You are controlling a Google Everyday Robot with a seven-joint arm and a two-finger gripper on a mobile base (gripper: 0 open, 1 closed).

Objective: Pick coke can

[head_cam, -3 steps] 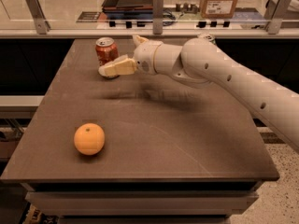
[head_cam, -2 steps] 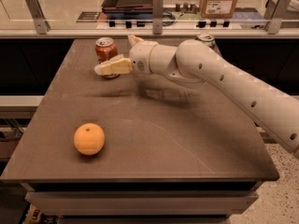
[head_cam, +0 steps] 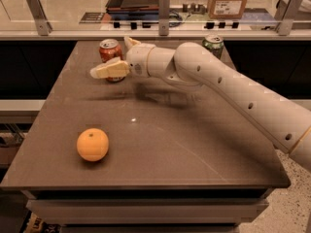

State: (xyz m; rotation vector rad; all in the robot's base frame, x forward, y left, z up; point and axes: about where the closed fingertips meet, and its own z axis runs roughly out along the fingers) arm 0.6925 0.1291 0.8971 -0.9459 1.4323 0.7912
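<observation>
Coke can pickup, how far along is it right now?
Done: the approach. The gripper is at the coke can near the far edge of the table. In hand: the gripper is open around the can, one finger in front and one behind. Left: closing and lifting, since the can stands on the table. The orange and green can sit apart from the gripper.

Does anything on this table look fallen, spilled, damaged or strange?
Nothing stands out. The coke can and the green can both stand upright at the far edge, the orange lies whole near the front, and the table shows no spill. The gripper is open around the coke can.
</observation>
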